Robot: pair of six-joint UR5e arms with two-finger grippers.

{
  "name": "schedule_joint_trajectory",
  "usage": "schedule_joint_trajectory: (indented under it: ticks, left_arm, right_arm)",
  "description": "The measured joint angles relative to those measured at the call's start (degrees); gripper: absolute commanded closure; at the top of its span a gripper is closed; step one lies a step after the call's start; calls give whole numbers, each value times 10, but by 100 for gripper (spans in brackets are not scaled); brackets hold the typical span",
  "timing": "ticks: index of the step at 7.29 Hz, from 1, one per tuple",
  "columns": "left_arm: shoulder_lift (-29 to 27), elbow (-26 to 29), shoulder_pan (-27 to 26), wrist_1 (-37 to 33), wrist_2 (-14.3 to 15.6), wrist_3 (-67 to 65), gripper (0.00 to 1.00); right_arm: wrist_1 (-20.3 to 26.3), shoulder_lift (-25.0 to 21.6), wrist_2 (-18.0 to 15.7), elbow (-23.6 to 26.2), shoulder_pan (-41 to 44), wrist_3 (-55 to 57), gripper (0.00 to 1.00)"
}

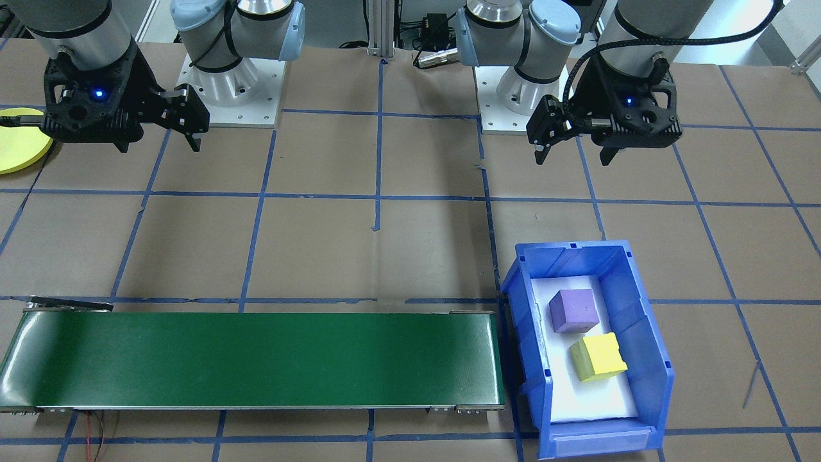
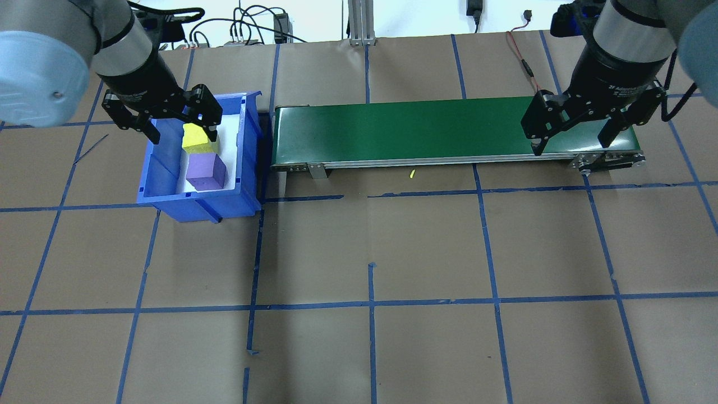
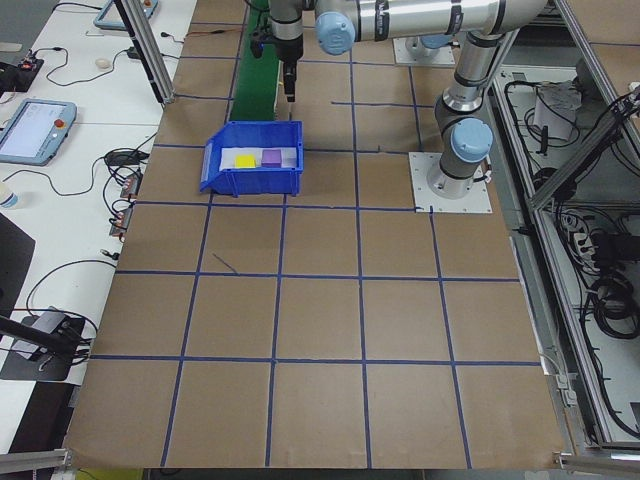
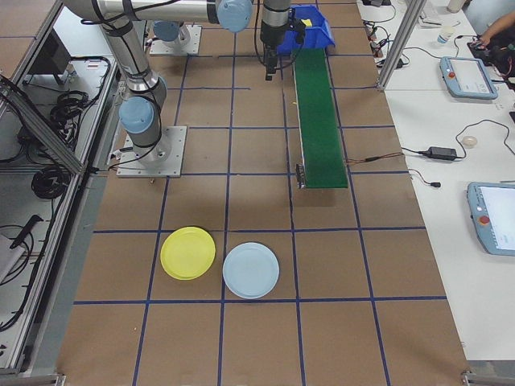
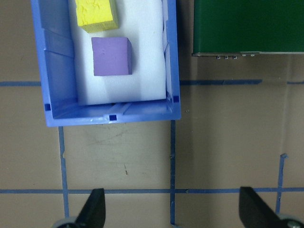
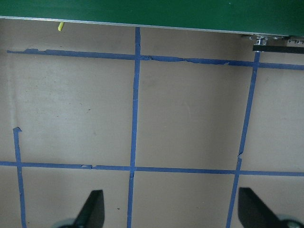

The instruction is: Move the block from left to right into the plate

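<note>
Front view: purple block [image 1: 573, 310] behind yellow block [image 1: 598, 357] in the blue bin [image 1: 644, 359] beside the green belt [image 1: 256, 359], yellow plate [image 1: 19, 151] at the far counter end. Overhead: left gripper [image 2: 180, 128] above the bin, jaws spread, empty. Right gripper [image 2: 571, 139] over the table beside the belt, jaws likewise spread.
</note>
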Motion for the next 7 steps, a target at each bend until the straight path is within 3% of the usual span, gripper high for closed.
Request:
schedule_joint_trajectory:
  ticks: [3, 6, 7]
  left_arm:
    - [-97, 4, 34, 67, 2, 32, 0]
    - [-142, -30, 56, 130, 0, 65, 0]
    - [-153, -41, 57, 155, 1, 68, 5]
  right_arm:
    - [0, 0, 0, 0, 0, 0, 0]
    - [0, 0, 0, 0, 0, 0, 0]
    - [0, 0, 0, 0, 0, 0, 0]
